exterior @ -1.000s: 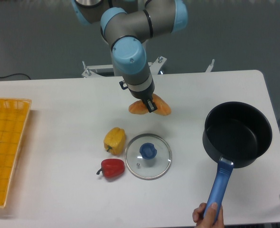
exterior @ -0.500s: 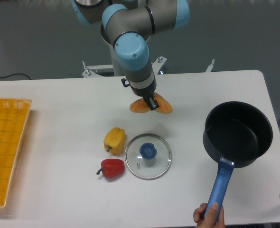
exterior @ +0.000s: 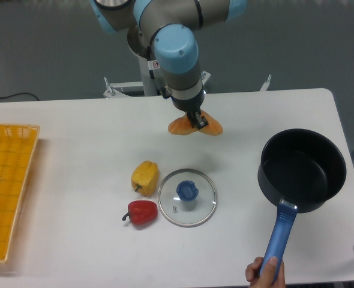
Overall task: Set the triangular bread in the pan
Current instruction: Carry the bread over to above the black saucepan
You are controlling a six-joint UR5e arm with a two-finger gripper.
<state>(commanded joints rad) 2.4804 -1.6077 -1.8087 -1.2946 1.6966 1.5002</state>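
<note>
Bright, even overhead light — soft shadows on the white table (exterior: 75, 138), focus sharp throughout.

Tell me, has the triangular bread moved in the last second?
Yes. The triangular bread, held by the end effector, has shifted right toward the pan and farther from the glass lid.

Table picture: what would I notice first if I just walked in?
Probably the big grey and blue robot arm at the top, its gripper shut on the triangular bread over the white table. Next, the pan at the right, its blue handle held by a hand at the bottom edge.
</note>
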